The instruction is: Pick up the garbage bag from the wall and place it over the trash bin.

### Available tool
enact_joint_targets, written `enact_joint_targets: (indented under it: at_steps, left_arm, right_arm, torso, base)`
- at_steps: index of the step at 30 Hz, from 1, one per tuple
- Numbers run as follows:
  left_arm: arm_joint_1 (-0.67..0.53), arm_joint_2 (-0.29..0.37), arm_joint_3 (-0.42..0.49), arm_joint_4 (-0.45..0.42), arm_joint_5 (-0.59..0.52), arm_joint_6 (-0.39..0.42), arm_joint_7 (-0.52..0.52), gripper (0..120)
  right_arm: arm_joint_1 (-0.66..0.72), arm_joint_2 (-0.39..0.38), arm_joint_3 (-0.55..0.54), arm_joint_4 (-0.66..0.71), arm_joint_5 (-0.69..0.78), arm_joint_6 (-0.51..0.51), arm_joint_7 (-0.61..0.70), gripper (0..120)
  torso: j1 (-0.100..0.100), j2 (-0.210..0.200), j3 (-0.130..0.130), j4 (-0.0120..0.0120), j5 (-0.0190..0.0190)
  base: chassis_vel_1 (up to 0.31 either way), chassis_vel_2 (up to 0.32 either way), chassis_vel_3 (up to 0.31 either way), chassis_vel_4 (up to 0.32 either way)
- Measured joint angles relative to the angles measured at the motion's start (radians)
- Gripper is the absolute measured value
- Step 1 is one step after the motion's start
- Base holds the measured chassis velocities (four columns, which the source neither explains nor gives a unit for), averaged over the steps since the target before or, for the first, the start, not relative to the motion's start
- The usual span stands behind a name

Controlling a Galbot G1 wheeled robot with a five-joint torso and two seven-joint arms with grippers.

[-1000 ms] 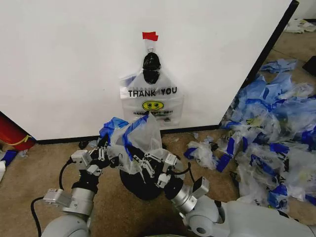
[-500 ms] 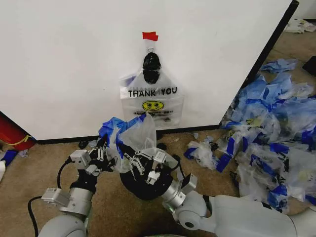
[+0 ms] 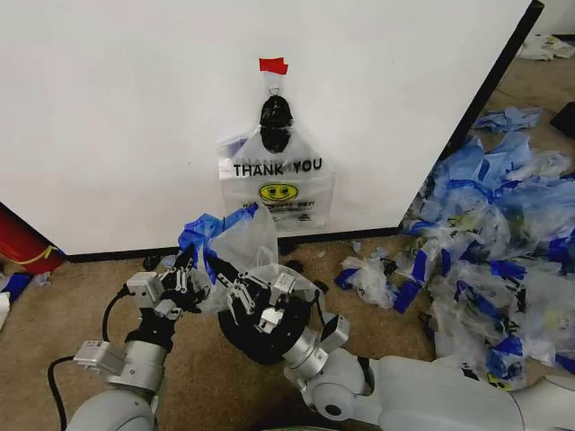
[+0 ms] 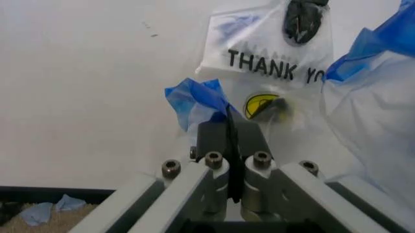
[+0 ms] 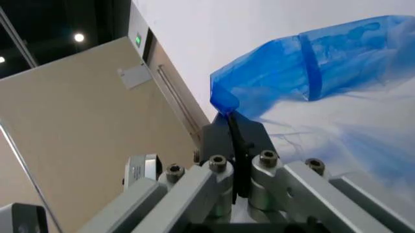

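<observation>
My two grippers hold the garbage bag [image 3: 241, 251], a see-through bag with blue handles, spread low in front of the wall [image 3: 117, 117]. The left gripper [image 3: 184, 283] is shut on one blue handle [image 4: 201, 97]. The right gripper [image 3: 256, 301] is shut on the bag's other blue edge [image 5: 259, 82]. Under the bag and the right gripper stands the black trash bin [image 3: 247, 339], mostly covered. On the wall, below the red tape [image 3: 273, 65], another "THANK YOU" bag [image 3: 277, 180] hangs from the black hook [image 3: 275, 121].
A big heap of blue-and-clear plastic bags [image 3: 499, 260] covers the floor to the right, with a stray bag [image 3: 368, 278] nearer the bin. A red cylinder [image 3: 22, 242] lies at the far left by the wall's black base strip [image 3: 108, 255]. Bare carpet lies left of the bin.
The right gripper has moved left, toward the left gripper, carrying its side of the bag. The bag's top has shifted left and bunched up over the bin. The left gripper barely moved.
</observation>
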Motion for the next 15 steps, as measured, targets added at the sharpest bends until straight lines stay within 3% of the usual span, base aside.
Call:
enact_joint_targets:
  at_steps: [5,15]
  left_arm:
    - [-0.002,0.000,0.001,-0.001,-0.005,0.004,0.000,0]
    - [0.002,-0.005,0.006,0.000,-0.002,0.004,0.000,0]
  right_arm:
    - [-0.019,0.036,0.001,-0.050,-0.002,0.018,-0.020,0]
    - [-0.058,0.039,0.018,-0.139,-0.004,0.049,-0.069,0]
  torso:
    - [0.000,0.000,0.000,0.0000,0.0001]
    - [0.000,0.000,0.000,0.0000,0.0000]
  base:
    - [0.000,0.000,0.000,0.000]
    - [0.000,0.000,0.000,0.000]
